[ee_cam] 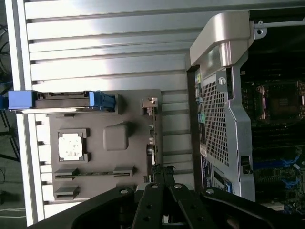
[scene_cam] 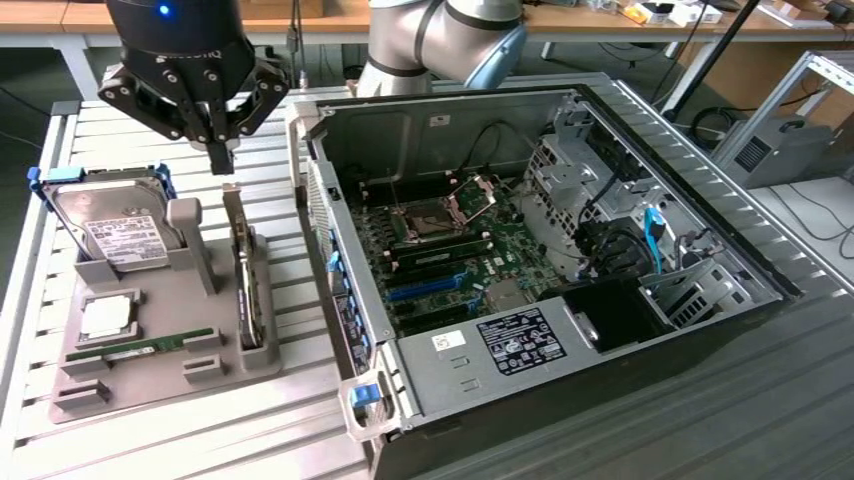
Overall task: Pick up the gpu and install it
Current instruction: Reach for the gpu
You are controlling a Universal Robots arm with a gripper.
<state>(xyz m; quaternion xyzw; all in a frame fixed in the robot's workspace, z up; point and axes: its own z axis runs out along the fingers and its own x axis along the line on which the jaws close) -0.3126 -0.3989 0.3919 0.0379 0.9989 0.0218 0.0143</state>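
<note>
The gpu (scene_cam: 244, 272) stands on its edge in a slot of the grey holder tray (scene_cam: 160, 385), at the tray's side nearest the computer case. It looks like a thin dark card with a silver bracket along one end. My gripper (scene_cam: 220, 160) hangs above the card's far end, apart from it, with its fingers shut together on nothing. In the wrist view the gpu (ee_cam: 152, 138) shows edge-on as a thin line, and the shut gripper (ee_cam: 162, 172) sits just over one end of it. The open computer case (scene_cam: 441, 108) lies to the exterior view's right, and its motherboard has blue slots (scene_cam: 430, 290).
On the holder tray (ee_cam: 133, 148) also stand a silver hard drive (scene_cam: 120, 235) with blue handles, a processor chip (scene_cam: 107, 316) and a narrow green RAM stick (scene_cam: 140, 346). The case wall (ee_cam: 224, 95) runs close beside the tray. A slatted metal table (scene_cam: 40, 420) carries everything.
</note>
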